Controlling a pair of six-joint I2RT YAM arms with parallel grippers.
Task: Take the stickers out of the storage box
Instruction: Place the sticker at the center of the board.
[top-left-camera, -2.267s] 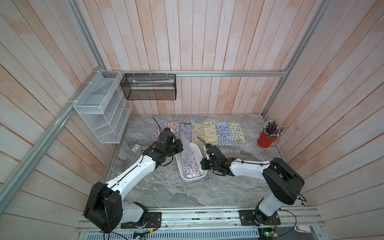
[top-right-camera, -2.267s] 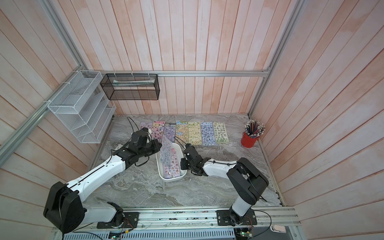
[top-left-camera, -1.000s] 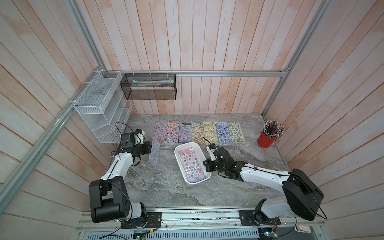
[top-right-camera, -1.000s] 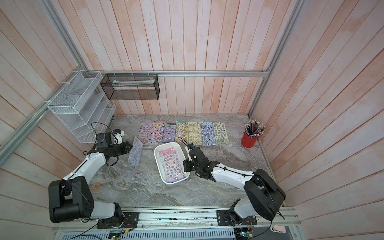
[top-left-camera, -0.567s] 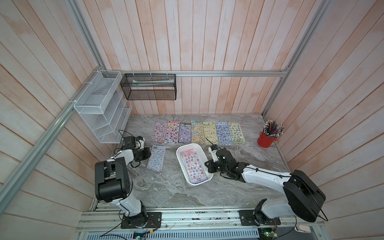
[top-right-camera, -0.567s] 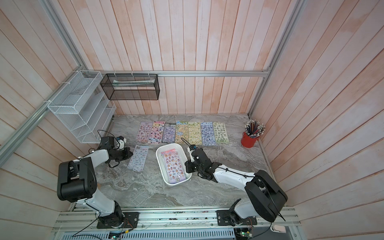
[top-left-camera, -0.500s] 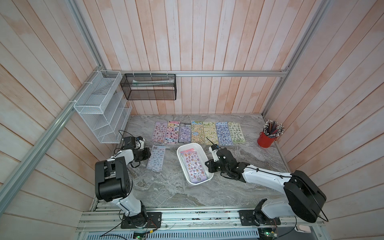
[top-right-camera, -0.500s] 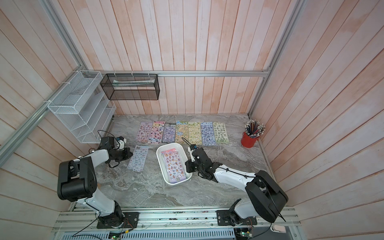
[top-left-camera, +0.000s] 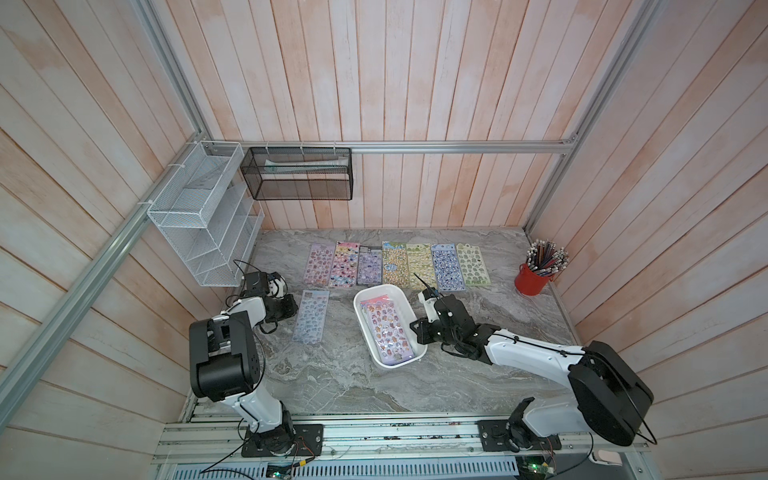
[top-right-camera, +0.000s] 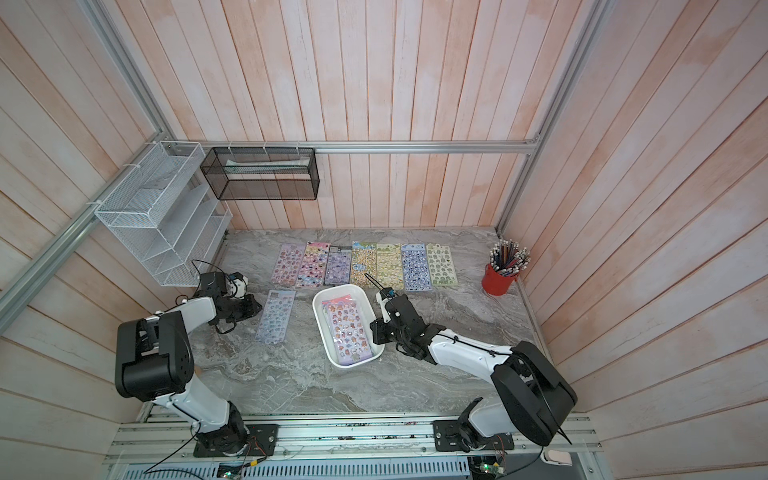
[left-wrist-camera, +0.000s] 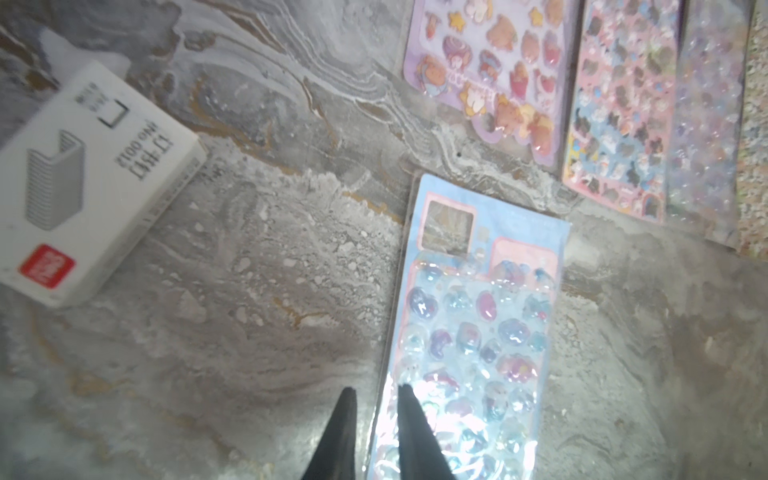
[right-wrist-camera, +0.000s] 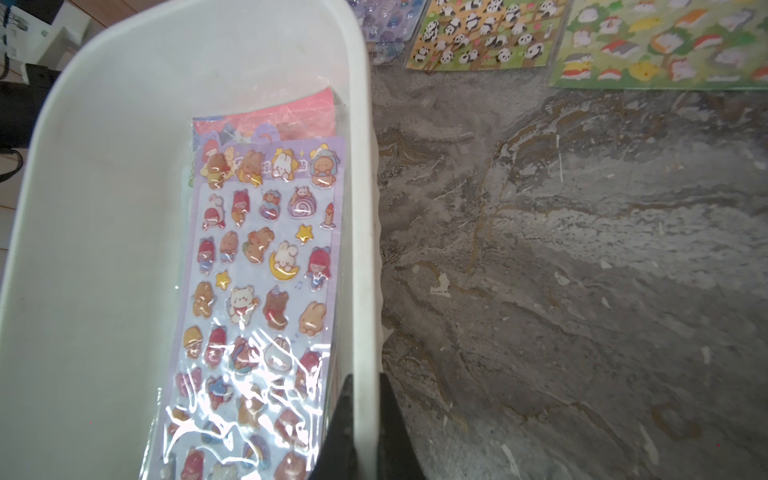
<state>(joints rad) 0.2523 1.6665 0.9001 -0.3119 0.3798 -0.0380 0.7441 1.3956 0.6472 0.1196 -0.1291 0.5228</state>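
Observation:
The white storage box (top-left-camera: 380, 287) (top-right-camera: 338, 287) sits mid-table with a stack of stickers (top-left-camera: 386, 328) (right-wrist-camera: 266, 266) inside, a purple sheet on top. My right gripper (top-left-camera: 417, 332) (right-wrist-camera: 365, 378) is shut on the box's right wall (right-wrist-camera: 359, 208), one finger inside and one outside. A blue sticker sheet (top-left-camera: 311, 316) (left-wrist-camera: 478, 324) lies flat on the table to the box's left. My left gripper (top-left-camera: 293, 311) (left-wrist-camera: 376, 390) is low at that sheet's left edge, its jaws slightly apart astride the sleeve edge. Several more sheets (top-left-camera: 395, 266) (top-right-camera: 365, 266) lie in a row at the back.
A red cup of pencils (top-left-camera: 534, 278) stands at the back right. A white wire rack (top-left-camera: 203, 220) and a black mesh basket (top-left-camera: 297, 174) hang on the walls at back left. A small white staples box (left-wrist-camera: 83, 187) lies near my left gripper.
The blue sheet, held tilted in my left gripper a second ago, now lies flat on the table. The left jaws have parted. My right gripper keeps its hold on the box.

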